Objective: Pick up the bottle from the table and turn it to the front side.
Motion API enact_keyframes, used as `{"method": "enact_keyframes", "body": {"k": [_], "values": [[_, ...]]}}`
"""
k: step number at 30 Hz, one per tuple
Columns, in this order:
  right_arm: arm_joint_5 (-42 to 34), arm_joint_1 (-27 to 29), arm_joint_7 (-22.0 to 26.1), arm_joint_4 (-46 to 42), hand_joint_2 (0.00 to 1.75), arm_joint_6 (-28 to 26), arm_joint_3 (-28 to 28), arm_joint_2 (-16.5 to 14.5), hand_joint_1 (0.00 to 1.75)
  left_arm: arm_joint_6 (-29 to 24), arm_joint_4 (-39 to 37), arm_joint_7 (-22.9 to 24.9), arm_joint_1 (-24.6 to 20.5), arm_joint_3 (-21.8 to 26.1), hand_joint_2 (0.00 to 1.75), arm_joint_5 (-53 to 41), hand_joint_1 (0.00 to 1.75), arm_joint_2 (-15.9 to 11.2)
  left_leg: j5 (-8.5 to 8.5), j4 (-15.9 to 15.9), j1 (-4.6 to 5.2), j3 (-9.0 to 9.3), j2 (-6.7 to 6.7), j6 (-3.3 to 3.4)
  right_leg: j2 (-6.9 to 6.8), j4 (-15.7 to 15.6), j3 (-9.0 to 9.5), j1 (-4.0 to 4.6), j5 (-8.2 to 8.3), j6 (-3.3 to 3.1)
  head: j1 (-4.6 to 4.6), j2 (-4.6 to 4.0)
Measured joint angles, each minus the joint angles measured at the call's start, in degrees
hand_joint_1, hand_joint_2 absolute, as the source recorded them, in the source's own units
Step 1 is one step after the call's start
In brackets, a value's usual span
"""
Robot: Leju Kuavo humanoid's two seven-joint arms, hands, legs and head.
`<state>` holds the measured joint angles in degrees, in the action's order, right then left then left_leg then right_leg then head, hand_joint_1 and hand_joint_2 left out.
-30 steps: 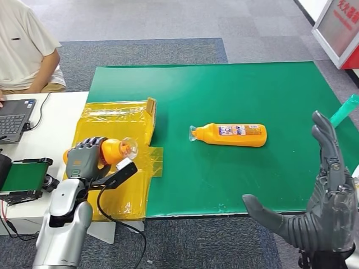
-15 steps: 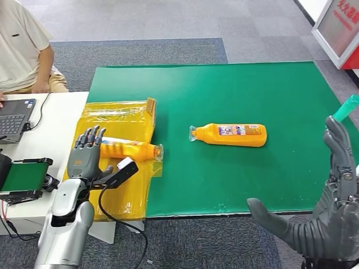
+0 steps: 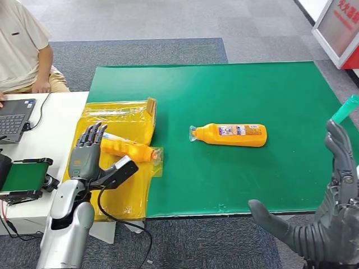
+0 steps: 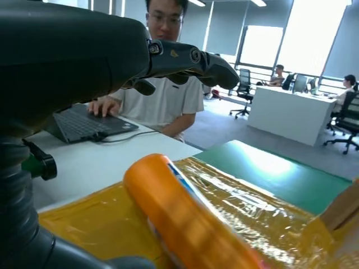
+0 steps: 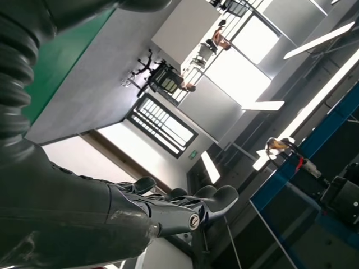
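Note:
An orange bottle [image 3: 231, 134] with a printed label lies on its side in the middle of the green mat [image 3: 271, 95], clear cap toward the left. A second orange bottle [image 3: 127, 148] lies on the yellow plastic sheet [image 3: 127, 190] at the mat's left edge. My left hand [image 3: 87, 154] hovers just left of that bottle with its fingers spread, holding nothing; the left wrist view has the same bottle [image 4: 186, 218] close under the fingers [image 4: 190, 59]. My right hand [image 3: 334, 218] is raised at the lower right, open, well off the mat's near edge.
A person [image 3: 25, 47] sits at the white table [image 3: 55, 129] on the left, typing on a laptop [image 3: 14, 115]. A small device with a green screen [image 3: 25, 175] sits near that table's front. A teal object [image 3: 345, 107] pokes in at the right edge.
One second ago my left hand gripped the second bottle raised off the sheet. The fingers opened and that bottle now lies on the yellow sheet. My right hand shifted slightly.

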<state>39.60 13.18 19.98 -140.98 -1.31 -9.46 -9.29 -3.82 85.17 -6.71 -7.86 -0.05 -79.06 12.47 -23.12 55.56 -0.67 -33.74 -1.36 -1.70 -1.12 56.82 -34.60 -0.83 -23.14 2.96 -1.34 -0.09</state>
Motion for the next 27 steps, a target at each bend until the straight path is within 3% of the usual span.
{"method": "enact_keyframes", "body": {"k": [7, 14, 19, 24, 27], "values": [[0.58, 0.28, -0.87, 0.02, 1.75, 0.74, 0.33, -0.02, 0.0, 2.93, 6.56, -1.46, 2.8, -0.06, 1.75, 10.51, 0.0, 1.19, -0.02, 0.0, 0.0, -0.01, 0.0, 0.0, 0.0, 0.0, -0.01, 0.0, -0.01, 0.0, -0.01, -0.01], [0.85, 0.97, -1.48, 0.03, 1.75, 2.0, 0.97, -0.02, 0.0, 9.6, 13.9, -1.0, 6.09, -0.21, 1.75, 29.8, 0.0, 1.37, -0.02, 0.0, 0.0, -0.01, 0.0, 0.0, 0.0, 0.0, 0.01, 0.0, 0.0, 0.0, -0.01, 0.0], [-0.02, 1.88, -1.94, 0.27, 1.75, 3.39, 1.47, -0.02, 0.0, 16.06, 21.49, 1.63, 10.9, -0.07, 1.75, 49.26, 0.0, 1.41, -0.07, 0.0, 0.0, -0.03, 0.0, 0.01, 0.0, 0.0, 0.01, 0.0, -0.05, 0.02, -0.01, 0.0], [0.5, 1.89, -13.19, 3.65, 1.75, 10.5, 2.04, -0.44, 0.0, 20.94, 26.12, 8.72, 19.24, 1.69, 1.75, 69.32, 0.0, 2.43, -0.18, -0.01, 0.0, -0.02, -0.01, 0.0, 0.02, 0.0, 0.01, 0.0, -0.1, -0.01, 0.0, 0.0], [-1.74, 1.75, -14.98, 6.8, 1.75, 12.08, 2.28, -0.61, 0.0, 24.57, 27.35, 8.57, 23.99, 3.21, 1.75, 74.73, 0.0, 3.89, -0.14, -0.01, 0.0, -0.05, 0.0, 0.05, -0.03, 0.0, -0.02, 0.0, -0.12, 0.02, -0.02, 0.0]]}}
